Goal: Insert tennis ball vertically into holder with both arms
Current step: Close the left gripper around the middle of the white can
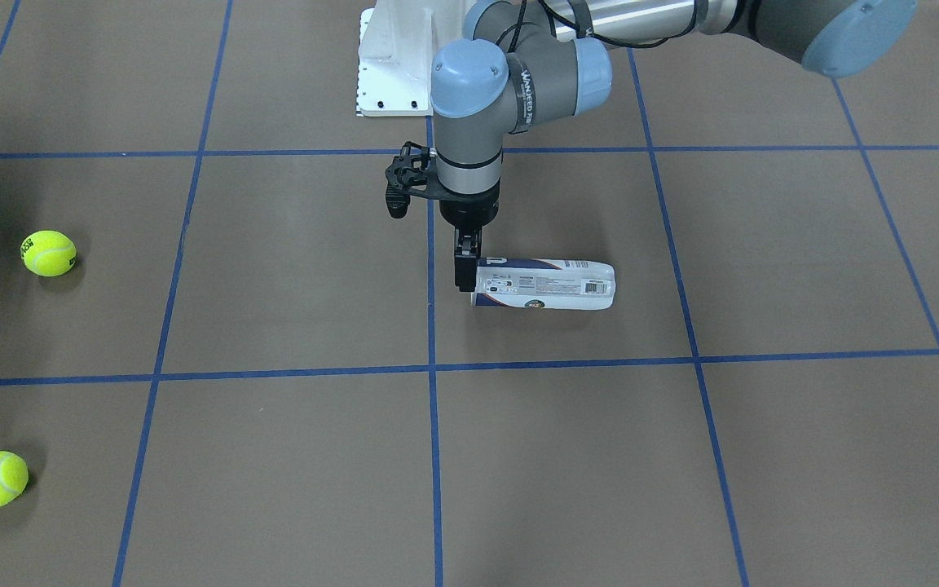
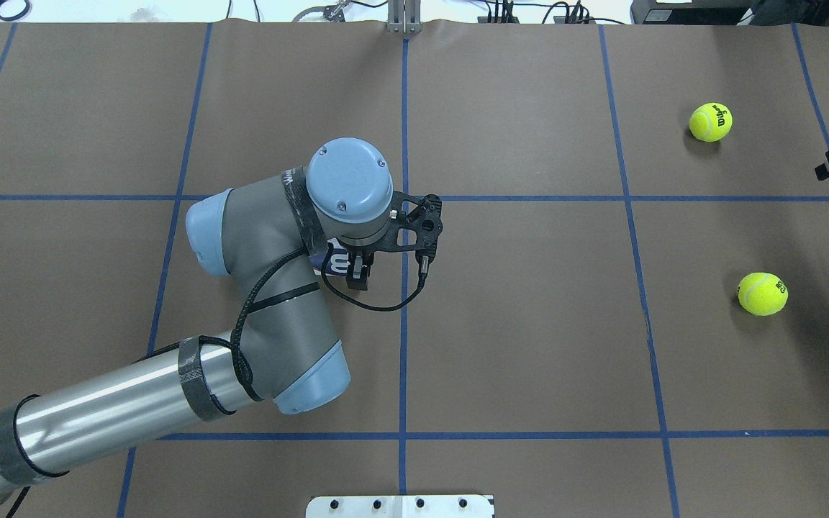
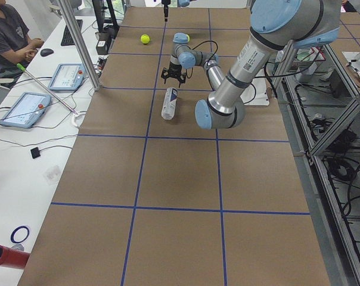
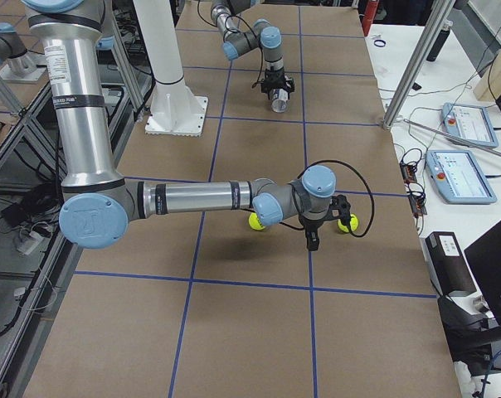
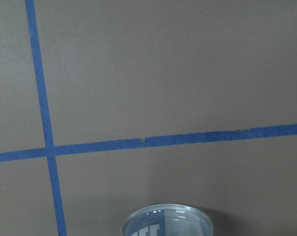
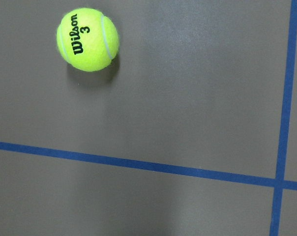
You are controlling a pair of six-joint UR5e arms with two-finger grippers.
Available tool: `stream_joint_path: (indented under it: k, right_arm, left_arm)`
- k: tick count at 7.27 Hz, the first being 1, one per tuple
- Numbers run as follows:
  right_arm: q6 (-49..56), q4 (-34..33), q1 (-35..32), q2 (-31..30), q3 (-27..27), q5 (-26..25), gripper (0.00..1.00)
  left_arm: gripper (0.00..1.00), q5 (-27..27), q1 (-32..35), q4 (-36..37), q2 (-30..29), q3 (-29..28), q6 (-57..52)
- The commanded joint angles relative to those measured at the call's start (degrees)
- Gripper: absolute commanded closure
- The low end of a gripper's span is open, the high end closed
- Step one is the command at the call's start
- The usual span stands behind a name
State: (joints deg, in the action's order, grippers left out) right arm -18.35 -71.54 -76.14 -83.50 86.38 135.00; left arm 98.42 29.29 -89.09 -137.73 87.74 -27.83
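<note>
The holder (image 1: 547, 284) lies on its side on the bench (image 2: 529, 324), near the centre, just left of the central blue tape line (image 2: 403, 108) in the overhead view. Its barcode faces the far side. Its open silver rim (image 5: 165, 221) points right, toward that line.

The left arm (image 2: 270, 288) reaches in from the near left, and its wrist stands upright over the open end of the holder. The jaws of the left arm point straight down and hang above the rim. Most of the holder is hidden under the wrist in the overhead view. These jaws are apart.

Two tennis balls rest on the right side of the bench, well apart from the holder: the far ball (image 2: 710, 121), marked "Wilson 3", and the near ball (image 2: 762, 293).

The right arm (image 4: 192, 197) extends low over the bench. Its jaws hang above the surface between the two balls, touching neither. They are apart.
</note>
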Motion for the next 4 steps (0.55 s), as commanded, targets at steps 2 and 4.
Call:
stream_joint_path:
  k: [2,4]
  right_arm:
    - [0.16,0.0,0.2,0.0,0.1,0.0,0.01]
    - [0.16,0.0,0.46,0.0,0.02,0.0,0.01]
  left_arm:
    - [0.02,-1.48,-0.02,-3.98,0.01,-3.02,0.06]
    - [0.02,-1.48,-0.11,-4.07,0.53,-3.46,0.06]
